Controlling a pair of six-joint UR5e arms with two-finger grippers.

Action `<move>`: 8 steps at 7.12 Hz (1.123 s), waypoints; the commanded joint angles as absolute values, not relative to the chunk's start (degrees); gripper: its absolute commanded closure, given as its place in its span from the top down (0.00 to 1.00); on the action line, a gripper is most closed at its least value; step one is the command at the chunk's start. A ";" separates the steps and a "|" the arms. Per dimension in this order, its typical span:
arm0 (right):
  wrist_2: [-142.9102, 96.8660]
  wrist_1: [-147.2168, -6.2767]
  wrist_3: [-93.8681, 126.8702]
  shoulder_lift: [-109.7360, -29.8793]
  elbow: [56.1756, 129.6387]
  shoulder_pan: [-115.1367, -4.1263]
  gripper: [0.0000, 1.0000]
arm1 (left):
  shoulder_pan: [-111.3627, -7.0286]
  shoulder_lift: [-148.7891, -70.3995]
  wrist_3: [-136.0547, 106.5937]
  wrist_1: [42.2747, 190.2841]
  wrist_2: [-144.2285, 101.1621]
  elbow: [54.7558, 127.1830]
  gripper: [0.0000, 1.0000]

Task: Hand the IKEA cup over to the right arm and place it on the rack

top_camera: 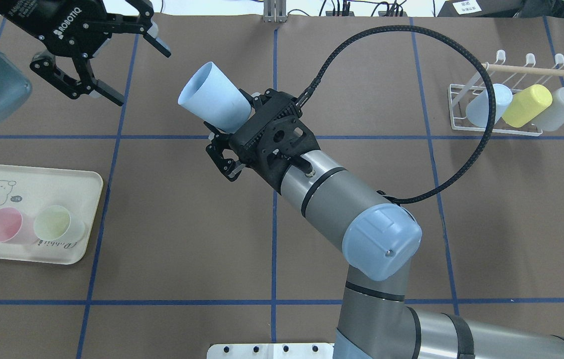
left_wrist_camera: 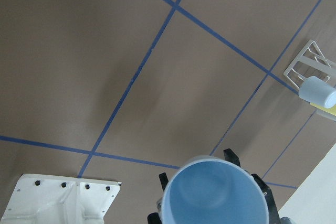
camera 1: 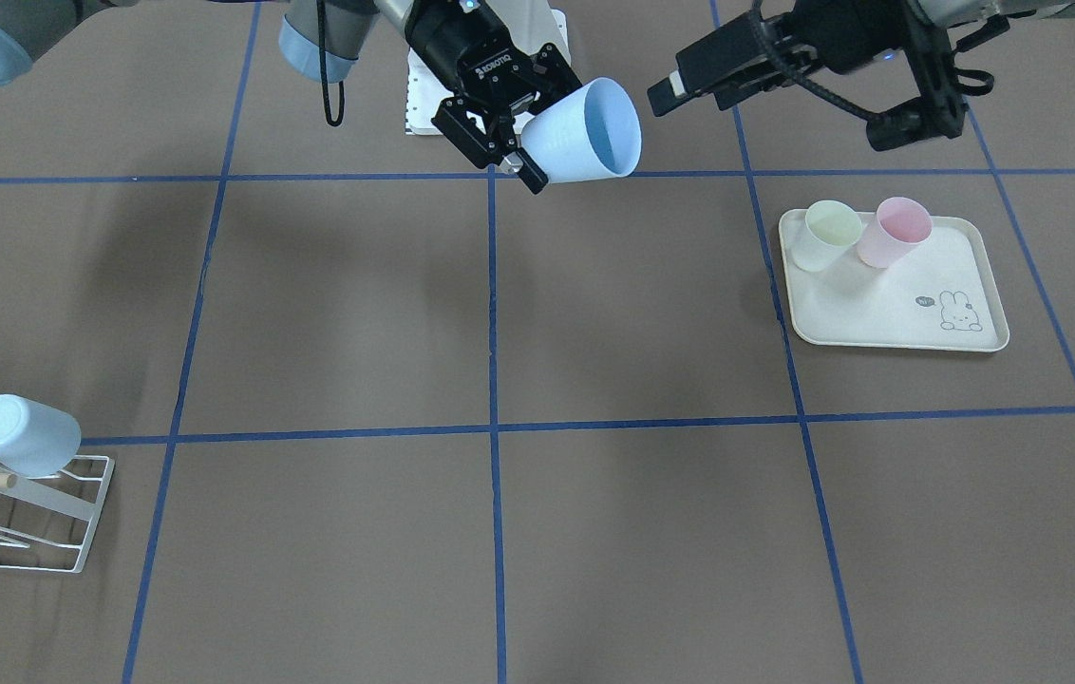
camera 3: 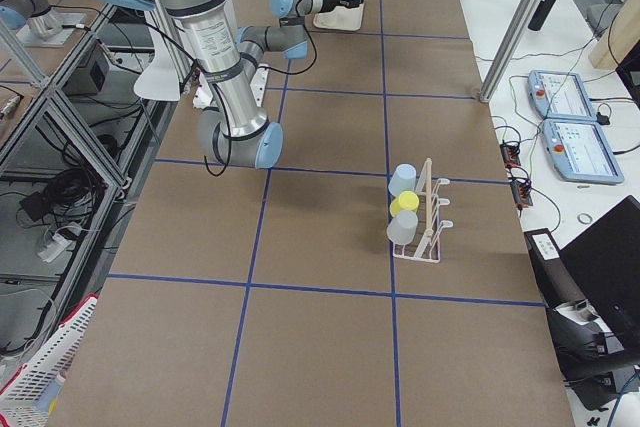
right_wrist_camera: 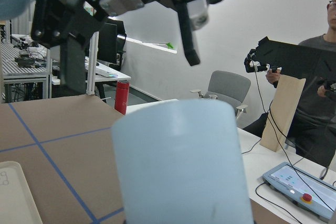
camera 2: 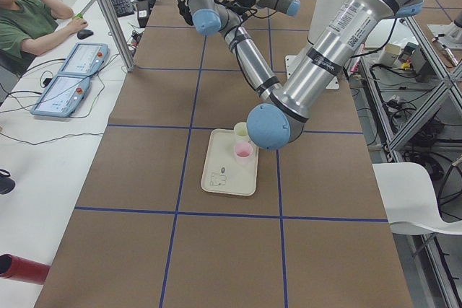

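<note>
IKEA cup (the pale blue one) sits clamped by its base in the right gripper. It lies on its side in the air above the table, mouth aimed at the left gripper. That one stands spread wide, holding nothing, well apart from the cup's rim; I judge the hand-over done and the carry next. A base grip leaves the mouth free to slip over a prong. Nothing stands on the table between here and the rack, so the sweep has room. The rack bears three cups; whether a prong stands free I cannot tell. The tray lies well off that path.
</note>
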State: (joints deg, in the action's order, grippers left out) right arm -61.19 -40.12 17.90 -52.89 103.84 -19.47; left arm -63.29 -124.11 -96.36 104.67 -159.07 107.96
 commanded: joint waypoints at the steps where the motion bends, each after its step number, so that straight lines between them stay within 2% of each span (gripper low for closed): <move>1: -61.43 -48.49 21.35 -52.82 104.50 -21.44 0.44 | -63.46 -118.33 -84.79 104.59 -152.96 108.11 1.00; 3: -70.68 -59.26 21.36 -52.56 105.72 -26.42 0.41 | -63.28 -113.58 -73.70 104.24 -147.51 108.28 1.00; 5: -89.74 -73.60 18.92 -52.38 107.75 -37.12 0.41 | -63.89 -107.70 -59.05 104.06 -143.72 108.28 1.00; 8: -95.89 -90.55 -1.15 -51.08 107.84 -45.59 0.41 | -69.67 -103.55 -34.10 96.62 -141.68 108.28 1.00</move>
